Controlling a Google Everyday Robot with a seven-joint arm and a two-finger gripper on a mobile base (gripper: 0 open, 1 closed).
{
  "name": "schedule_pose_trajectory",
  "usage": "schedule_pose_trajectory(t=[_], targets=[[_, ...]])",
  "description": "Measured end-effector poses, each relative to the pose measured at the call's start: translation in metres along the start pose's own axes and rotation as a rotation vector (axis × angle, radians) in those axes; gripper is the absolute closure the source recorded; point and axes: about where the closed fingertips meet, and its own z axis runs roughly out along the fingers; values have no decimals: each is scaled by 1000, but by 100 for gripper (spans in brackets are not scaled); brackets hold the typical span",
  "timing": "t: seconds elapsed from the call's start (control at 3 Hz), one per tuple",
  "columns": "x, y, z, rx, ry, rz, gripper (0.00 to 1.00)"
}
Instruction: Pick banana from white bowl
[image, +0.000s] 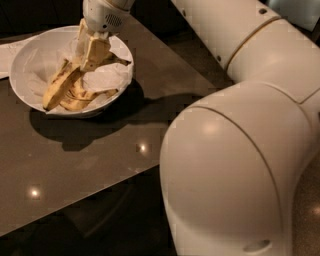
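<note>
The white bowl (19, 62) stands at the far left of the dark table (100, 160), lined with crinkled white paper (107, 77). The banana (59, 86), dull yellow with brown mottling, lies slanted in the bowl from lower left to upper right. My gripper (90, 52) reaches down into the bowl from above and sits at the banana's upper end. It touches the banana. Shorter pale peel strips (87, 99) lie beside the banana.
My white arm (240, 150) fills the right half of the view, its elbow bulging low over the table's near right edge. A white sheet (6, 52) lies left of the bowl. The table's front edge runs diagonally across the lower view.
</note>
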Motion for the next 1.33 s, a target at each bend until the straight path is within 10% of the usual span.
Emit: schedule_pose_trajectory(t=[1.33], targets=[[2,50,-43,76,20,103,100]])
